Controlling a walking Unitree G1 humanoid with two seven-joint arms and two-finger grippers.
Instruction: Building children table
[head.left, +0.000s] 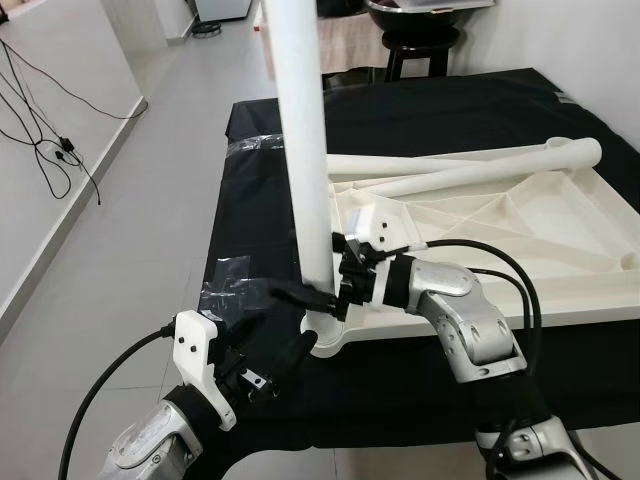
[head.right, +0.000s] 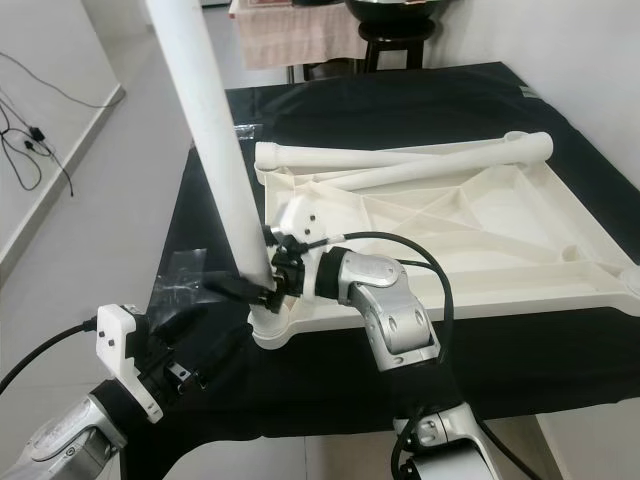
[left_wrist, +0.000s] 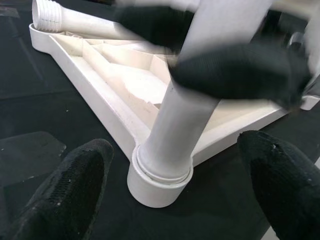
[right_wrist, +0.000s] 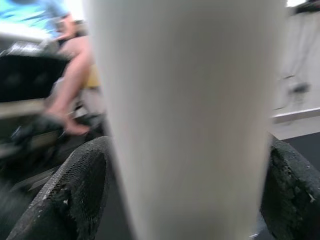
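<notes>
The white table top (head.left: 520, 240) lay upside down on the black cloth (head.left: 420, 110) that covered the work table, so its corner holes faced up and legs could go in. One white leg (head.left: 305, 150) stood almost straight up in the round socket (head.left: 325, 340) at the near left corner of the table top. The right gripper (head.left: 335, 285) reached across from the right and had its two black fingers pressed on both sides of the leg, low down, just above the socket. I think it held there to keep the leg steady or to turn it into the socket.

The left gripper (head.left: 265, 375) sat near the front edge of the cloth, just beside the socket. Its fingers (left_wrist: 75, 185) were spread wide apart and held nothing. It looked ready to help, but that is only a guess.

Two more legs (head.left: 470, 165) lay across the far side of the table top, one with a screw end (left_wrist: 47, 12) showing. They still needed to go in.

A crinkly clear plastic sheet (head.left: 235, 285) lay on the cloth by the left edge, close to the left gripper. Black cables (head.left: 45, 130) hung against the wall to the left. A black stool (head.left: 420, 45) stood past the far edge. A person's leg (right_wrist: 72, 80) showed blurry behind the held leg.
</notes>
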